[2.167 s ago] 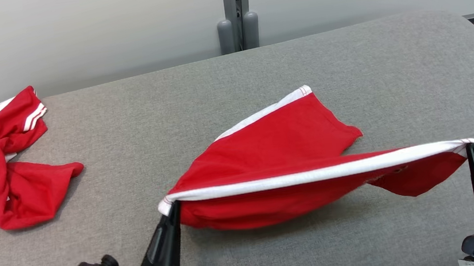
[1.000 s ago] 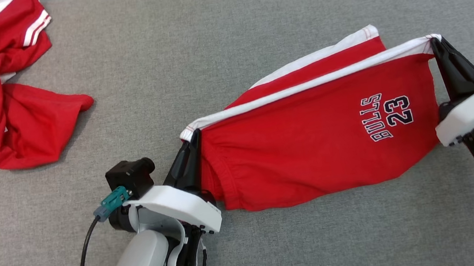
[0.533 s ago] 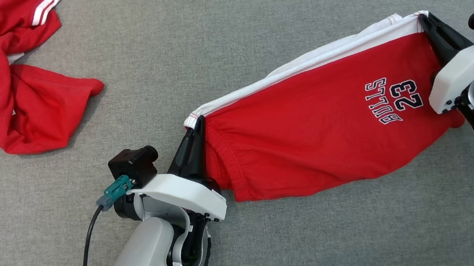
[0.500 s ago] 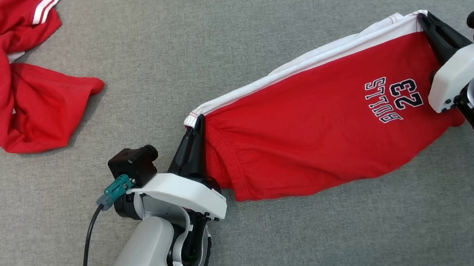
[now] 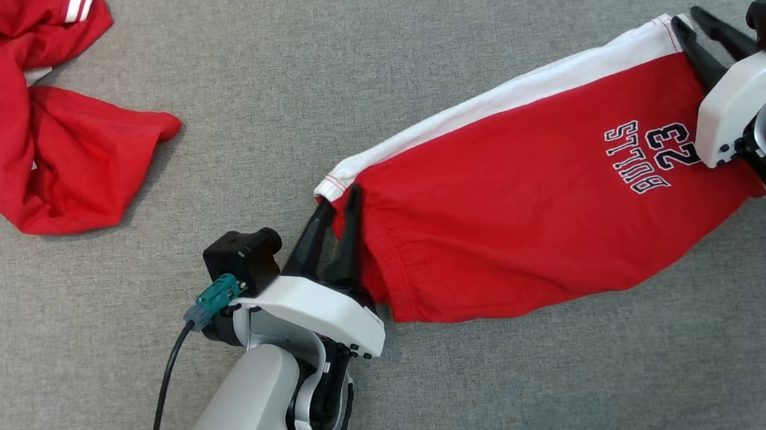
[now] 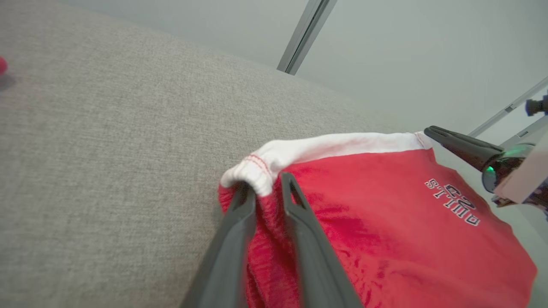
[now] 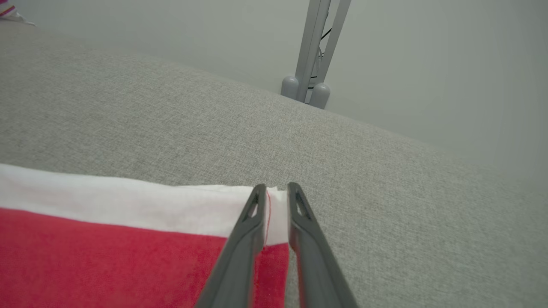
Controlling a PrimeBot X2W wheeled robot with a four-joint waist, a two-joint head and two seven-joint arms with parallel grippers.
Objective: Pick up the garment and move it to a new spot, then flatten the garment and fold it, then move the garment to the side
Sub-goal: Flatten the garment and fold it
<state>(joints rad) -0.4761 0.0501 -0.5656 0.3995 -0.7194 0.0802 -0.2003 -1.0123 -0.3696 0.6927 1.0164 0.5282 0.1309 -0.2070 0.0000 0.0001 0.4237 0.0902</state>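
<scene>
Left hand (image 5: 342,196) has its two fingers a little apart. The white corner of the red shorts (image 5: 534,212) sits between the tips and touches them, but it does not look pinched. Right hand (image 5: 685,15) is the same, with fingers slightly spread around the other end of the white band (image 5: 506,96). The shorts lie stretched on the grey worktop (image 5: 363,44) between both hands, with the print "BULLS 23" (image 5: 652,155) near the right hand. Open grey surface shows beyond the shorts and in front of them. In the right wrist view the far edge of the worktop meets a pale wall (image 7: 428,64), and a grey post (image 7: 314,51) stands there. At the far left a second red garment (image 5: 19,126) lies crumpled, well apart from the shorts.
</scene>
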